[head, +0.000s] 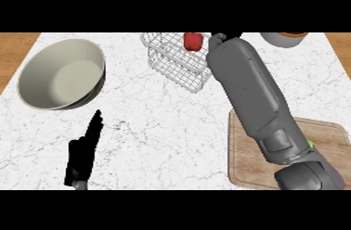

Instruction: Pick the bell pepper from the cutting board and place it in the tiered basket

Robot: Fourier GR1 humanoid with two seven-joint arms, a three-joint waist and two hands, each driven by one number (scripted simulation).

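Note:
A red bell pepper (193, 41) sits at the top of the white wire tiered basket (175, 62), at the far middle of the counter. My right forearm stretches up from the lower right, and its hand (218, 37) is right beside the pepper; the forearm hides most of the hand, so contact is unclear. The wooden cutting board (330, 142) lies at the lower right, partly under my right arm, with a bit of green showing on it beside my arm. My left hand (85, 152) rests open at the lower left, fingers straight and pointing up.
A large cream bowl (61, 74) stands tilted at the far left of the white marble counter (161, 131). A grey round vessel with an orange top (284, 38) is cut off at the far right. Wooden surface shows past both counter sides.

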